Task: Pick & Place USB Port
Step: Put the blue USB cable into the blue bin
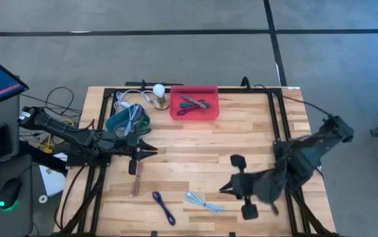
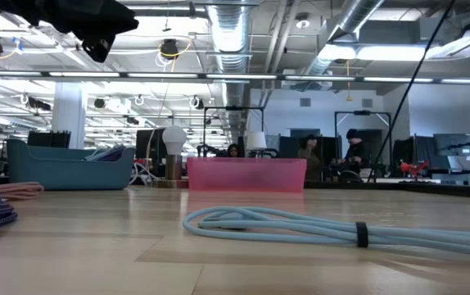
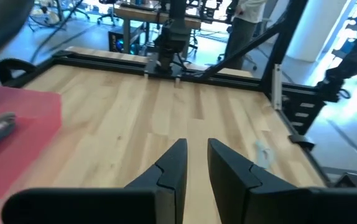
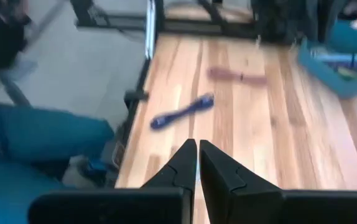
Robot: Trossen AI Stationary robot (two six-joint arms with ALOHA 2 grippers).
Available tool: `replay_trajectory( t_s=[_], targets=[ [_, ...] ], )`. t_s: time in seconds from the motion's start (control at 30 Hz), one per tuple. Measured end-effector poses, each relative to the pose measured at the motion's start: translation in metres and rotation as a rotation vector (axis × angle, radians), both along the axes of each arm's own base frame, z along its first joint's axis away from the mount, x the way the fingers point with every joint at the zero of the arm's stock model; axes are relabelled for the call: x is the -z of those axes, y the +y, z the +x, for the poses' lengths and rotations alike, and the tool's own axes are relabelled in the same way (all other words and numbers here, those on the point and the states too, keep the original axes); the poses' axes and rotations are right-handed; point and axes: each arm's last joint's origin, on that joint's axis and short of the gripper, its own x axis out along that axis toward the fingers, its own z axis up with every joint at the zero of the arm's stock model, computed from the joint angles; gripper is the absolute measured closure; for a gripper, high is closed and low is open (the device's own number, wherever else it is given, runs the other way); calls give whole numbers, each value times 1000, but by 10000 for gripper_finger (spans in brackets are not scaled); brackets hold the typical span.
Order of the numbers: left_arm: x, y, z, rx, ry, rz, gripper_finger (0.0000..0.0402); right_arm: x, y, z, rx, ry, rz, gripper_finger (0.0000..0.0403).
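Three loose USB cables lie flat near the table's near edge: a dark blue one, a light blue coiled one and a pinkish-brown one. My left gripper hovers above the table right of the teal bin, its fingers narrowly open and empty. My right gripper hangs above the table just right of the light blue cable, shut and empty, pointing toward the table's left.
A red bin holding cables sits at the far edge. Left of it stand a lamp with a white bulb and a teal bin with more cables. Bare wood spans the table's middle and right.
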Motion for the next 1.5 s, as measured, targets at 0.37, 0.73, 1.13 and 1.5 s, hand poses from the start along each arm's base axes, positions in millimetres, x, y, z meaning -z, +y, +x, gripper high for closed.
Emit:
replay_trajectory(
  t_s=[0.37, 0.73, 1.13, 1.5],
  targets=[
    [0, -16, -6, 97, 1, -19, 339, 63, 21, 40, 117, 333, 43, 391],
    [0, -19, -7, 115, -1, -18, 339, 136, 44, 77, 80, 549, -24, 391],
    [0, -19, -7, 115, -1, -19, 339, 178, 56, 96, 76, 624, -7, 388],
    [0, -19, -7, 115, -1, -20, 339, 201, 57, 109, 141, 642, 20, 300]
  ],
)
